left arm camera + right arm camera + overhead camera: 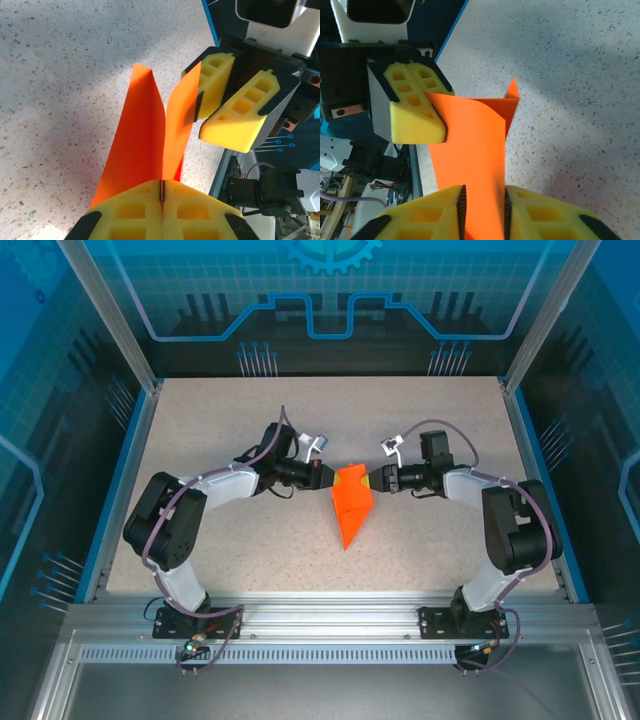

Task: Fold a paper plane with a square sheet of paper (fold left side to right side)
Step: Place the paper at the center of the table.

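The square sheet of paper (352, 505) is bright orange and folded into a narrow shape. It is held up off the table centre between both grippers, its point toward the near edge. My left gripper (328, 477) is shut on its left side. In the left wrist view the yellow pads (135, 210) are pressed together on the paper (142, 140). My right gripper (376, 480) straddles the right flap. Its jaws (482, 207) stand apart with the paper (470, 150) between them. From the left wrist, that right gripper (202, 125) has one finger (215, 80) against the flap. The left gripper (432, 107) faces the right wrist camera.
The speckled table (230, 420) is bordered by blue rails (125, 480) on both sides. Aluminium posts (105, 310) rise at the back corners. The arm bases (190, 615) sit on the near metal rail.
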Robot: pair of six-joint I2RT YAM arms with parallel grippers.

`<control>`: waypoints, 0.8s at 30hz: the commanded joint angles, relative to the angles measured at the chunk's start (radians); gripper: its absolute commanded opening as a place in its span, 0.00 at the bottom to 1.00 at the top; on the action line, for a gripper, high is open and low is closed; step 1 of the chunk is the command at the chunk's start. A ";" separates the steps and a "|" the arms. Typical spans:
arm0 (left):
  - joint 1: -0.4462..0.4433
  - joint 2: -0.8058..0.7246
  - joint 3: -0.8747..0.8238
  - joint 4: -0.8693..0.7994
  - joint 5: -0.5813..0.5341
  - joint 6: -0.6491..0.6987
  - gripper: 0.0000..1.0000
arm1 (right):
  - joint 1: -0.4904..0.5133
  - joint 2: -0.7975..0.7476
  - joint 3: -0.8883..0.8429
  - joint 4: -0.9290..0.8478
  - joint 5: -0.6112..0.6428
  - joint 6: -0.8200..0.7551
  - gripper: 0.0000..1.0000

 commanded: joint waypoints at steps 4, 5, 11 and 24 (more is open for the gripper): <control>-0.005 0.010 0.040 -0.035 -0.018 0.047 0.16 | 0.000 -0.031 0.038 -0.131 0.046 -0.010 0.05; -0.005 0.006 0.048 -0.048 -0.031 0.056 0.23 | 0.005 -0.031 0.038 -0.154 0.064 0.003 0.03; -0.008 -0.048 0.093 -0.181 -0.168 0.134 0.49 | 0.029 -0.013 0.095 -0.241 0.167 0.147 0.00; -0.202 -0.234 0.060 -0.436 -0.588 0.283 0.59 | 0.069 0.155 0.319 -0.378 0.276 0.360 0.00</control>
